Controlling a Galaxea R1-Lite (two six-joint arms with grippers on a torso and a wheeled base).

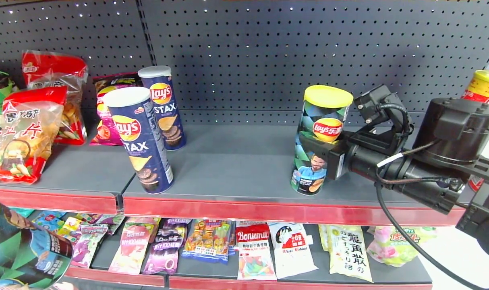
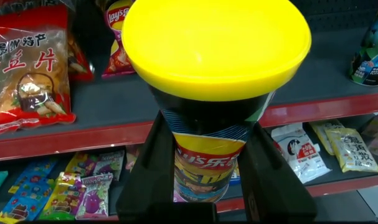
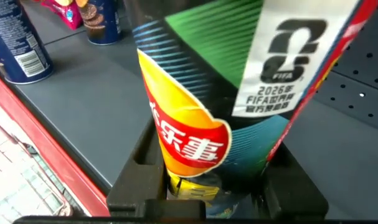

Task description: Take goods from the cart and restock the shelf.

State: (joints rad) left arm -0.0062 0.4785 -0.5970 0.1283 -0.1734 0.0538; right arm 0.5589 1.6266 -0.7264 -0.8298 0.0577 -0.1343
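can (image 1: pixel 323 141): yellow lid, teal-green geometric | tubes (image 1: pixel 141 141): navy, lids perhaps white

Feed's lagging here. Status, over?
Right tool shut on yellow-lid can, upright on shelf. Left tool shut on second can. Blue cans stand apart, leftward.

We are looking at two yellow-lidded chip cans by the shelf (image 1: pixel 236 161).
The first can (image 1: pixel 323 121) is standing upright on the grey upper deck, close to its red front edge and toward the right. Its green-and-blue patterned wall is being clasped by the right gripper (image 1: pixel 321 157). The second can (image 2: pixel 213 50), matching in lid and pattern, is lying tilted between the closed-in fingers of the left gripper (image 2: pixel 207 180), out in front of the lower deck.
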